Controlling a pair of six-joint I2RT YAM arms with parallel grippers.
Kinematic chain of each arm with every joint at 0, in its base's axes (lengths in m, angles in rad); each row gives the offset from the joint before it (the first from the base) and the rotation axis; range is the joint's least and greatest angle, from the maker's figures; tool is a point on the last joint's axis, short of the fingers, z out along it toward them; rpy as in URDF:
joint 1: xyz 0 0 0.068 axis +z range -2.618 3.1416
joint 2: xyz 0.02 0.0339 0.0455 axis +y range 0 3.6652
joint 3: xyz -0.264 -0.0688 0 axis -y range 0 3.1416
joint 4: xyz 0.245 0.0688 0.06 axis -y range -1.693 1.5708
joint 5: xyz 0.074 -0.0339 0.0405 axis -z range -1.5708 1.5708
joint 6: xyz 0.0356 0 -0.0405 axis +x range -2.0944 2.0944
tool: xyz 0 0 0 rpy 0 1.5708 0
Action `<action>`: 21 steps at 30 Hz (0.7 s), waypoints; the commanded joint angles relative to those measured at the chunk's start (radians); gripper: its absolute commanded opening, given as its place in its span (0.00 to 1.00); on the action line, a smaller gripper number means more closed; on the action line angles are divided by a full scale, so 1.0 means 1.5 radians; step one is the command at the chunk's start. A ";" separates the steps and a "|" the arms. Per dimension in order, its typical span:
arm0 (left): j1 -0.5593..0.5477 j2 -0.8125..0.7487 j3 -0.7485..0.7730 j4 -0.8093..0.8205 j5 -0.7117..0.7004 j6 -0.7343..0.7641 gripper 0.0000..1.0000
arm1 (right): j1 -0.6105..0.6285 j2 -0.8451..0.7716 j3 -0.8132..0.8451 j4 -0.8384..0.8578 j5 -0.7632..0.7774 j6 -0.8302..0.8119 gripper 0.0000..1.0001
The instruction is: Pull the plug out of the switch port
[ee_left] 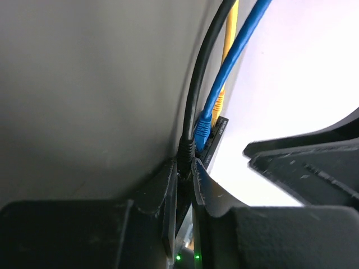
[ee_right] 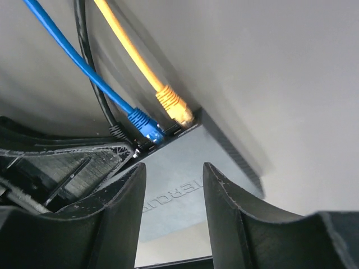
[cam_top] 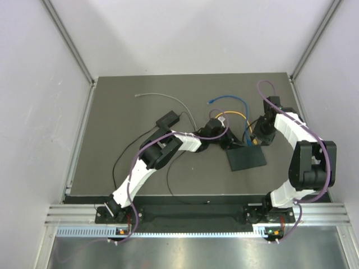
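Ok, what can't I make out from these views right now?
Left wrist: the left claw covers the latch and port of the black plug; seating unclear.
Top view: ports on the switch are too small to see.
Right wrist: a finger of the right claw cuts off the switch's printed label.

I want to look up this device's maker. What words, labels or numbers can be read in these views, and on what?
"ERCU": pale letters, seen upside down, on the top of the black switch; both ends of the word are hidden behind the fingers of the right gripper.
Tiny white print on the port edge in the left wrist view: too small to read.
Top view: no readable text.
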 commanded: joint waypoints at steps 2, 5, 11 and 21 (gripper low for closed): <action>0.006 -0.036 -0.001 -0.128 -0.064 0.042 0.00 | 0.053 0.033 0.036 -0.015 0.026 0.089 0.45; 0.004 -0.036 -0.011 -0.116 -0.070 0.046 0.00 | 0.080 0.038 0.037 -0.022 0.045 0.121 0.45; 0.005 -0.043 -0.022 -0.098 -0.067 0.037 0.00 | 0.091 0.066 0.030 -0.035 0.078 0.154 0.45; 0.021 -0.049 -0.046 -0.095 -0.080 -0.030 0.00 | 0.091 0.103 0.048 -0.034 0.103 0.137 0.45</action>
